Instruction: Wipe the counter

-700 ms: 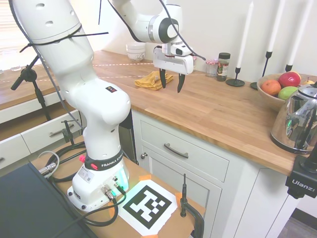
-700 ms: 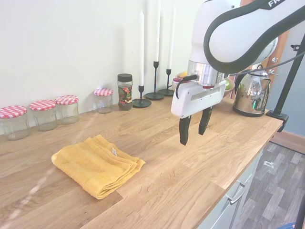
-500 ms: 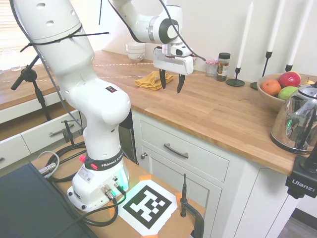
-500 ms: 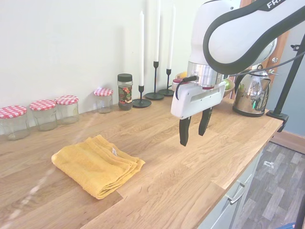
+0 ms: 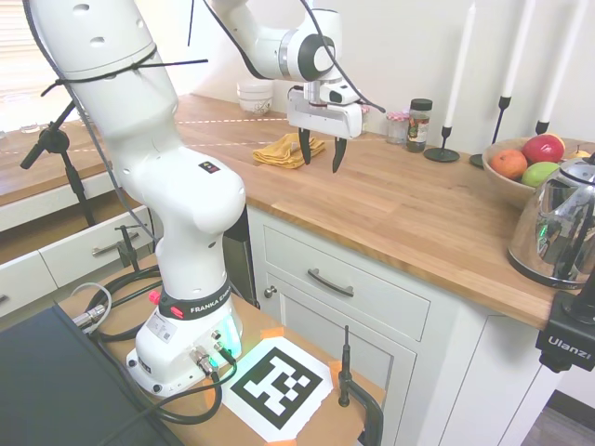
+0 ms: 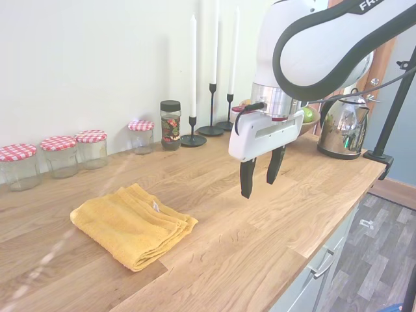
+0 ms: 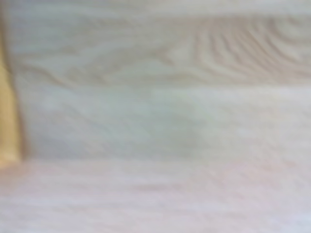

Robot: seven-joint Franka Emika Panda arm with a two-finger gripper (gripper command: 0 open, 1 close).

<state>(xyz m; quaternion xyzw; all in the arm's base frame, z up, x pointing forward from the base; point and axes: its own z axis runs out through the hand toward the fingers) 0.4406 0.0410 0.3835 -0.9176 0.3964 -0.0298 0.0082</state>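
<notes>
Shifted slightly toward the folded mustard-yellow terry cloth [image 6: 133, 224], the tool [image 6: 257, 178], fingers spread and empty, hangs above the warm-brown wooden bench [image 6: 260, 227]; centre over the cloth before descending.

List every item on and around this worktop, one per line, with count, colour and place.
counter: one, warm brown wood, over white cabinets
cloth: one, yellow, folded, on the counter
jars: four, clear with red-checked lids, by the wall
spice jar: one, black-lidded, beside the candles
candles: three, white, in black holders
fruit bowl: one, holding several fruits
kettle: one, shiny metal, counter end
white bowl: far corner
pincer: open, empty, above bare counter
</notes>
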